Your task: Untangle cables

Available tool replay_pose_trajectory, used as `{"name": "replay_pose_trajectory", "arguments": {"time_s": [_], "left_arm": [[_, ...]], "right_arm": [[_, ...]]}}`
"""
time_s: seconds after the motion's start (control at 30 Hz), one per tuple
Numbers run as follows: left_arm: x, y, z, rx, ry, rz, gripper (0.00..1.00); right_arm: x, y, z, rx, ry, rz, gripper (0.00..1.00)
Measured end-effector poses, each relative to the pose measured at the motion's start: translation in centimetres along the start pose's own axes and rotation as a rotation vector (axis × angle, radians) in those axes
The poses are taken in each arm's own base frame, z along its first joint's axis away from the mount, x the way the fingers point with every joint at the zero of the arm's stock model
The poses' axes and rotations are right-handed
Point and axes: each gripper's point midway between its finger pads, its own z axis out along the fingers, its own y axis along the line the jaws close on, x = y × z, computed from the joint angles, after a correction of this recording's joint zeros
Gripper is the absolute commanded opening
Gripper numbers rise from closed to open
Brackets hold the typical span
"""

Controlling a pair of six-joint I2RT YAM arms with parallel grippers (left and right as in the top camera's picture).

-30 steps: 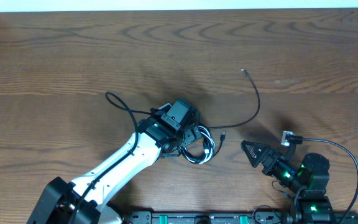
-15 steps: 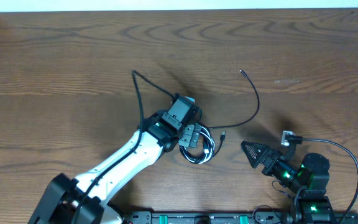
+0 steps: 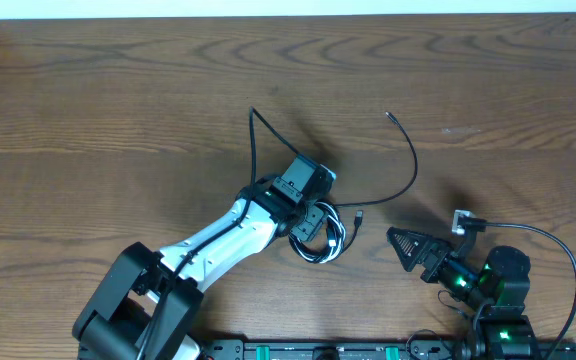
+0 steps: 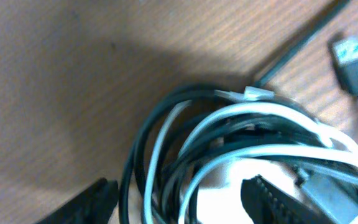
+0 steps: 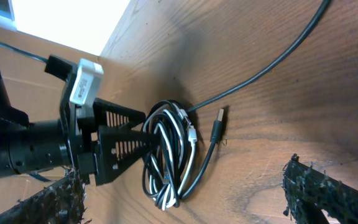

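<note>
Cables (image 3: 323, 240): black-and-white coil on the table (image 3: 88, 100), lower centre of overhead frame. Left gripper (image 3: 311, 220): jaws partly apart, astride the coil; grip cannot be confirmed. Right gripper (image 3: 406, 245): fully spread, empty, lower right.

1. The table (image 3: 118, 100) is brown wood with a clear grain. It is smooth and has a soft sheen.
2. The cables (image 4: 229, 124) have a smooth plastic skin, black or white, and it is a little glossy.
3. One plug (image 4: 351, 56) has a grey end that looks like dull metal, but it is blurred.
4. The left arm (image 3: 218, 240) has a glossy white plastic shell.
5. The left gripper (image 5: 151, 127) is matt black plastic, and its fingers (image 5: 120, 146) have a fine grid pattern.
6. The right gripper (image 5: 191, 196) has black fingers (image 5: 328, 186) with a rough, grainy surface.
</note>
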Motion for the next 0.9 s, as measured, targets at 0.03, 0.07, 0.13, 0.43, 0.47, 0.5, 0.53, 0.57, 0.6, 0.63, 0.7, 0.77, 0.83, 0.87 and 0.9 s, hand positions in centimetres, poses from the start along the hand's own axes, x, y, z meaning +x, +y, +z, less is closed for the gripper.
{"name": "replay_pose_trajectory", "arguments": {"time_s": [0.03, 0.07, 0.13, 0.43, 0.47, 0.5, 0.53, 0.57, 0.6, 0.63, 0.7, 0.77, 0.83, 0.87, 0.9], "left_arm": [[-0.3, 0.0, 0.0, 0.002, -0.011, 0.008, 0.64], [-0.6, -0.1, 0.0, 0.005, -0.023, 0.012, 0.64], [-0.9, -0.2, 0.0, 0.008, -0.038, 0.022, 0.77], [-1.1, 0.0, 0.0, -0.003, -0.045, 0.039, 0.89], [-1.1, 0.0, 0.0, -0.004, -0.045, 0.039, 0.89], [-1.1, 0.0, 0.0, -0.004, -0.045, 0.039, 0.88], [-1.1, 0.0, 0.0, -0.004, -0.045, 0.038, 0.84], [-1.1, 0.0, 0.0, -0.004, -0.045, 0.038, 0.79], [-1.1, 0.0, 0.0, -0.004, -0.045, 0.041, 0.78], [-1.1, 0.0, 0.0, -0.004, -0.045, 0.05, 0.78], [-1.0, 0.1, 0.0, -0.005, -0.041, 0.071, 0.78], [-0.6, 0.1, 0.2, -0.005, -0.034, 0.091, 0.79], [-0.1, 0.1, 0.5, -0.005, -0.031, 0.104, 0.79], [0.2, 0.1, 0.7, -0.005, -0.033, 0.111, 0.79], [0.3, 0.1, 0.9, -0.006, -0.038, 0.114, 0.79]], "right_arm": [[0.0, 0.0, 0.0, 0.0, 0.0, -0.001, 0.99], [0.0, 0.0, 0.0, 0.0, 0.0, -0.001, 0.99], [0.0, 0.0, 0.0, 0.0, 0.0, -0.001, 0.99], [0.0, 0.0, 0.0, 0.0, 0.0, -0.001, 0.99], [0.0, 0.0, 0.0, 0.0, 0.0, -0.001, 0.99], [0.0, 0.0, 0.0, 0.0, 0.0, -0.001, 0.99], [0.0, 0.0, 0.0, 0.0, 0.0, -0.001, 0.99], [0.0, 0.0, 0.0, 0.0, 0.0, -0.001, 0.99], [0.0, 0.0, 0.0, 0.0, 0.0, -0.001, 0.99], [0.0, 0.0, 0.0, 0.0, 0.0, -0.001, 0.99], [0.0, 0.0, 0.0, 0.0, 0.0, -0.001, 0.99], [0.0, 0.0, 0.0, 0.0, 0.0, -0.001, 0.99], [0.0, 0.0, 0.0, 0.0, 0.0, -0.001, 0.99], [0.0, 0.0, 0.0, 0.0, 0.0, -0.001, 0.99], [0.0, 0.0, 0.0, 0.0, -0.001, -0.001, 0.99]]}}
